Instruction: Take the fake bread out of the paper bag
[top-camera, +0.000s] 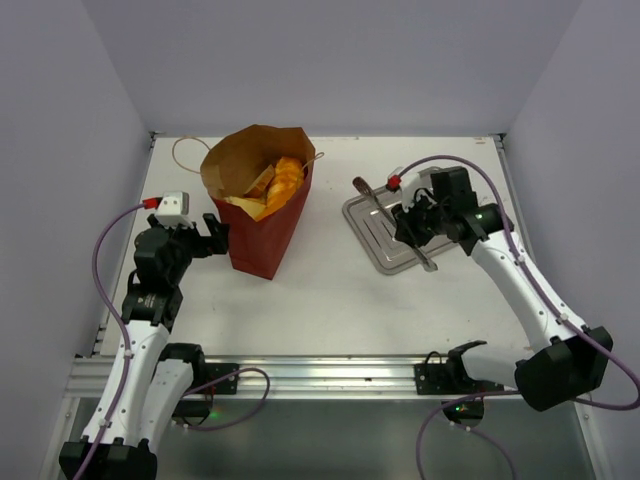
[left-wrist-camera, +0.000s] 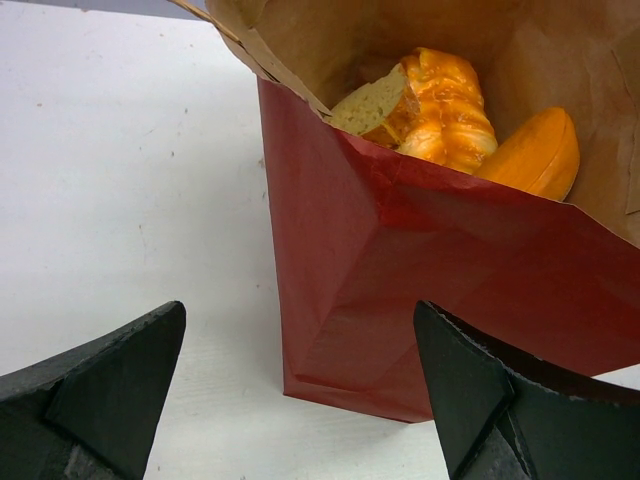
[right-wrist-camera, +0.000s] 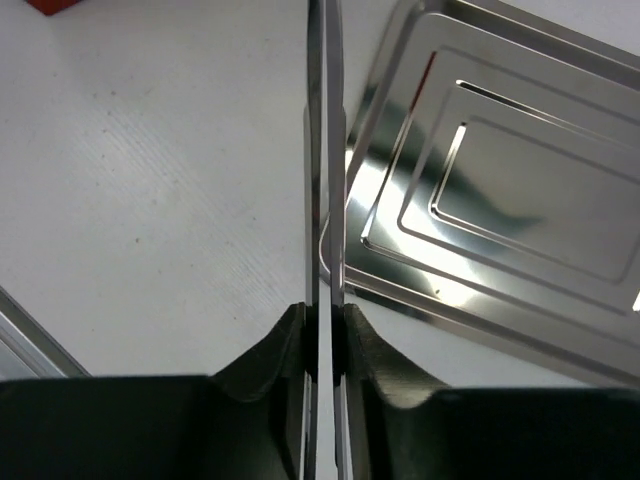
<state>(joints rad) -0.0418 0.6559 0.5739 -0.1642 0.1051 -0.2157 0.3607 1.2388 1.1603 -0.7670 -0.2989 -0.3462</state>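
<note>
**Bread still in bag, left pincer wide, right pincer clamping tongs**

The paper bag (top-camera: 262, 215) is standing upright on the table (top-camera: 340, 300) at left of centre, with its mouth gaping. The fake bread (top-camera: 275, 180) is sitting inside it, near the rim. In the left wrist view three pieces are showing: a pale cut slice (left-wrist-camera: 375, 100), a braided loaf (left-wrist-camera: 450, 100) and a glossy orange roll (left-wrist-camera: 535, 150). Their lower parts are hiding behind the red front wall, so I cannot tell whether more pieces are lying underneath. A string handle (top-camera: 185, 150) is looping out over the table behind the bag.

The left gripper (top-camera: 205, 235) is hanging just beside the bag's left side, well above the table, with its jaws spread wide and nothing between them. Only the two fingertips (left-wrist-camera: 110, 385) are showing in the wrist view, and the rest is cut off at the bottom edge.

The right gripper (top-camera: 415, 225) is sitting over the steel tray (top-camera: 375, 240), pinching the metal tongs (top-camera: 395, 222) with both blades squeezed together. In the right wrist view the tongs are appearing edge-on as a thin strip, running off the top of the frame with the tips out of view. I cannot tell whether the tongs are touching the tray or are raised off it. The tray is also being cropped at the right edge.
</note>
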